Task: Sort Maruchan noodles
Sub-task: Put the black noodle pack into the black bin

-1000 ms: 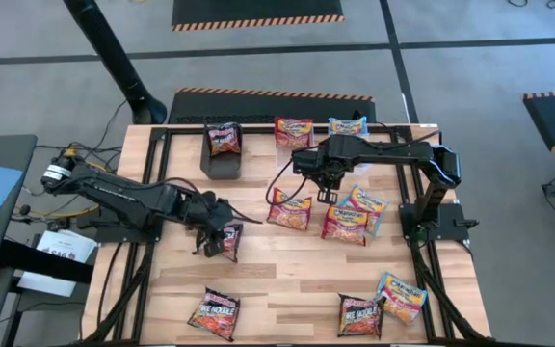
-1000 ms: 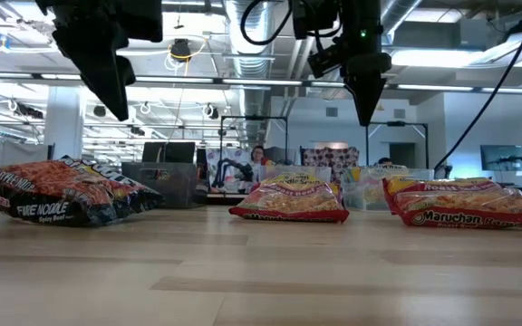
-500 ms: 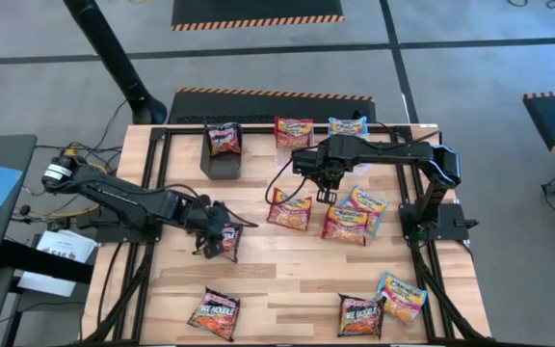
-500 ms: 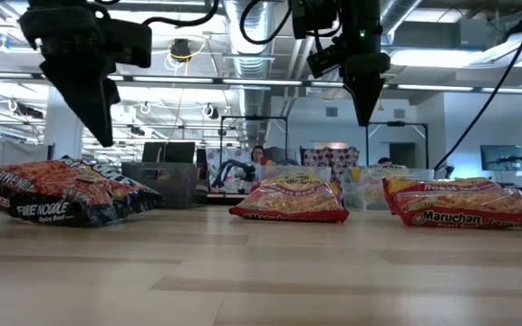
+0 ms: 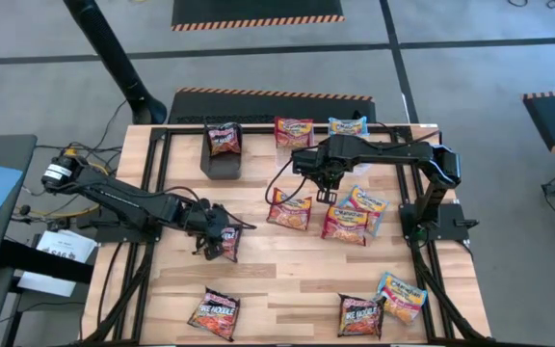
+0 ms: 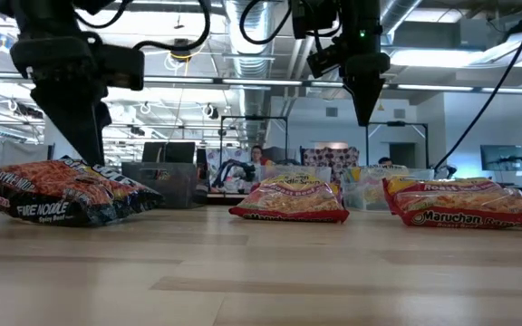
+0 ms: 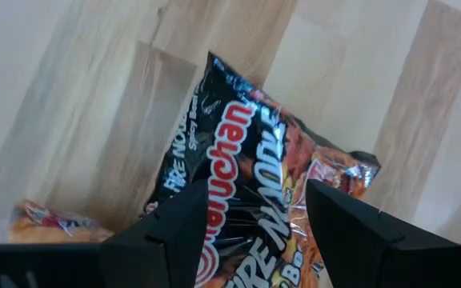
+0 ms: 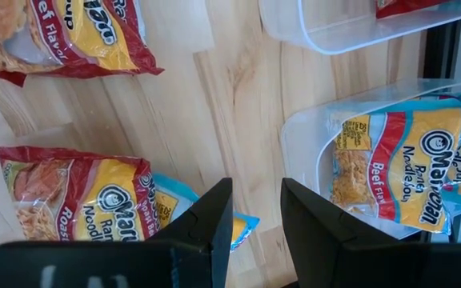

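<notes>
Black noodle packet [image 7: 250, 192] lies between the open left hand [image 7: 254, 232] fingers

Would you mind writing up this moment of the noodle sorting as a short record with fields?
left gripper: open, over a dark Fire Noodle packet on the table's left-middle
right gripper: empty, raised above the table's middle, jaws partly open
black bin: one dark packet inside
clear bins: at the far edge, one holds a blue-yellow packet
loose packets: red-yellow ones mid-table, more along the near edge
</notes>
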Robot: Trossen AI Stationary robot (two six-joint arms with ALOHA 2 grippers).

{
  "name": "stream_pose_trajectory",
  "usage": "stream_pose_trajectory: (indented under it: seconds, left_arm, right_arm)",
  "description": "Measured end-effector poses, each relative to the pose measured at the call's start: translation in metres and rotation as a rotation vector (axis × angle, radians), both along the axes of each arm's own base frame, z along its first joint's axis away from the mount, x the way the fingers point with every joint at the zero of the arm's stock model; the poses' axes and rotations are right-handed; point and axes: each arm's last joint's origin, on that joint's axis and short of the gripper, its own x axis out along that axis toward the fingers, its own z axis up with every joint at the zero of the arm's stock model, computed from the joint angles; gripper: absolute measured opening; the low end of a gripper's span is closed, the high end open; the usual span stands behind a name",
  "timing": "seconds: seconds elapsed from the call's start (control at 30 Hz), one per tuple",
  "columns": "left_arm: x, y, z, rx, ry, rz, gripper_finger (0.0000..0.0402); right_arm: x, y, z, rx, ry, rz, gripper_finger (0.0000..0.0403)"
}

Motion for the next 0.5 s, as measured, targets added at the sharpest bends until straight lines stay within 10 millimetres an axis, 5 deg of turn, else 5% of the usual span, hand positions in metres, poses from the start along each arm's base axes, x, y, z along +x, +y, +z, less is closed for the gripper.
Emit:
stream_pose_trajectory:
  seconds: [0.5]
  left_arm:
    - [-0.013,0.003,-0.028,-0.005,0.022,0.051,0.0195]
  right_arm:
    - [0.001,0.000,0.000,-0.002,-0.011,0.000,0.0132]
